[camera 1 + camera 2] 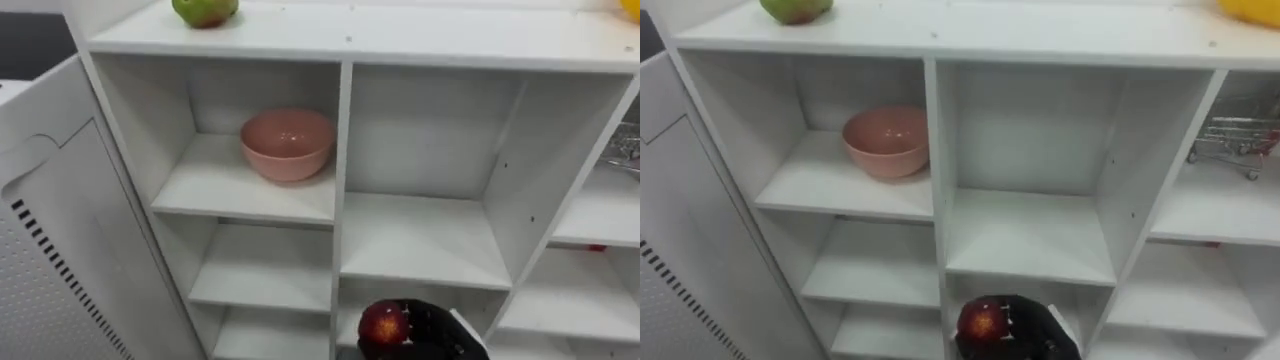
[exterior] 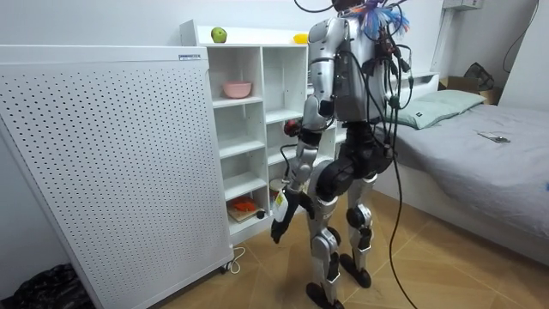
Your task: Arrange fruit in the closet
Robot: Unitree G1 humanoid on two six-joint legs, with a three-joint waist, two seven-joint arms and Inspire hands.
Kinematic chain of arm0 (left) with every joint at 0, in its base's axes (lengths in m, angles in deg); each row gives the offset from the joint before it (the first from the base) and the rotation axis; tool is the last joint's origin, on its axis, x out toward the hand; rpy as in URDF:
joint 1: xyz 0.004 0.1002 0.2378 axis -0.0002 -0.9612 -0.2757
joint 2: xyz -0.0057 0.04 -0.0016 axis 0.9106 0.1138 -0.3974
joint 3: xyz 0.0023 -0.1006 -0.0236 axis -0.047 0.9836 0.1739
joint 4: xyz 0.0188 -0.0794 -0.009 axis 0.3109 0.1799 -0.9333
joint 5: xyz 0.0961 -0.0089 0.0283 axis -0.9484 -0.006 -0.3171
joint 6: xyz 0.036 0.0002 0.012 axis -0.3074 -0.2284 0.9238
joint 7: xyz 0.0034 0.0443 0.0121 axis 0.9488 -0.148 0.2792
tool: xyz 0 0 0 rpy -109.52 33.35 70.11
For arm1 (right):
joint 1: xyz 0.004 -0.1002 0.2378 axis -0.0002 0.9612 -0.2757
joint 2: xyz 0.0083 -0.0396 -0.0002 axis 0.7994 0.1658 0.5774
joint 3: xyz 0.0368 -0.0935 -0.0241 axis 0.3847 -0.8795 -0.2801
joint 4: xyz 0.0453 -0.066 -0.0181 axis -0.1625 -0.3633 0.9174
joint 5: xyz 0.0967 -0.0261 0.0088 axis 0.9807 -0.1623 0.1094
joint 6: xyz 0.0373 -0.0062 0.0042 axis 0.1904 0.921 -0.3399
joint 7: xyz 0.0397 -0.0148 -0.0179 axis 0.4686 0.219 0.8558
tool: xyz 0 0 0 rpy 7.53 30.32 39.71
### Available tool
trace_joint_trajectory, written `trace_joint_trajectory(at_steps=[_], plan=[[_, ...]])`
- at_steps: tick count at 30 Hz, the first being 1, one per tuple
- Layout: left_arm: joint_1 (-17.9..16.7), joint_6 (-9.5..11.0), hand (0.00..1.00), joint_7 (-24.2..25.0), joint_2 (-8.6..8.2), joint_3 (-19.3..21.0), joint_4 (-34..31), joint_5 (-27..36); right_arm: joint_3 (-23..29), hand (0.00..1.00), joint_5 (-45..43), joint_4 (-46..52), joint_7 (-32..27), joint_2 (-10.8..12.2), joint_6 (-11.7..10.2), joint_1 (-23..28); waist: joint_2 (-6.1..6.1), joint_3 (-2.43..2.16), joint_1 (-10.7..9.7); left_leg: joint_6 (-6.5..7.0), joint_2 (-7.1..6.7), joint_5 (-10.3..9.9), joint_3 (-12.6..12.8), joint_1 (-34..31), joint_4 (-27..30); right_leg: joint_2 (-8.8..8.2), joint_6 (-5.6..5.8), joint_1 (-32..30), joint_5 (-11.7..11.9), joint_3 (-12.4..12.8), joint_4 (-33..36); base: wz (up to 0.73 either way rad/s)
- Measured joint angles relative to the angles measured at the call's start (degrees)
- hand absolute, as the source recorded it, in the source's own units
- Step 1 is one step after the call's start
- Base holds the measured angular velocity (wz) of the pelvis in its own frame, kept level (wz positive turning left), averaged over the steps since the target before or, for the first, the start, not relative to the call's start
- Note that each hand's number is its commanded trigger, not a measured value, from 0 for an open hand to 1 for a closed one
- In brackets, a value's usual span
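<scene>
At the bottom middle, our right hand (image 1: 437, 336) grips a red apple (image 1: 383, 323) before the closet (image 1: 342, 150); we cannot tell where its stem points. Our left hand (image 2: 279, 228) hangs low.

I am curling my right hand (image 1: 443, 333) round a red apple (image 1: 384, 323) before the white closet's (image 1: 342, 150) lower middle compartment.

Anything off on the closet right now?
Nothing spilled or broken. Green apple and a yellow fruit sit on the closet's top, not in a compartment; bowl is upright and empty. Right hand holds a red apple.
</scene>
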Motion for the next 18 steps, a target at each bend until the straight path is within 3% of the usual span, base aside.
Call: trace_joint_trajectory(at_steps=[3, 10, 15, 18], plan=[[-0.3, 0.1, 0.00, 0.0, -0.03, -2.2, -0.2, 0.3, 1.2, 1.00, 5.0, -3.2, -0.3, 0.2, -0.1, -1.2, 1.07, 0.56, 0.0, 0.40, -0.09, -0.2, -0.1, -4.3, 2.4, -0.60, -0.11, -4.2, -0.1, 0.0, 2.7, 0.00], [-0.6, -0.1, 0.00, -0.5, -0.11, -5.7, -0.1, 1.6, 5.7, 1.00, 19.3, -9.7, -1.4, 0.7, -0.5, -5.5, 1.32, 0.58, 1.1, 0.74, -1.10, -0.2, 1.2, -14.6, 7.9, -2.57, -0.92, -16.4, -1.8, 1.8, 11.5, 0.00], [-1.5, -1.1, 0.00, -0.8, -0.94, -6.8, -0.9, 4.8, 8.1, 1.00, 36.2, -15.3, -2.3, -1.7, -1.0, -10.2, 1.37, 0.54, 2.0, 0.62, -1.77, 0.1, 1.3, -19.1, 9.7, -2.92, -1.16, -21.8, -2.5, 2.9, 14.2, 0.03], [-1.6, -1.7, 0.00, -0.9, -1.77, -6.9, -2.4, 7.2, 9.2, 1.00, 38.6, -17.6, -2.7, -3.7, -1.1, -12.1, 1.37, 0.55, 2.7, 0.57, -1.78, 0.3, 1.3, -21.8, 10.9, -3.23, -1.52, -24.5, -2.7, 3.0, 15.7, 0.06]])
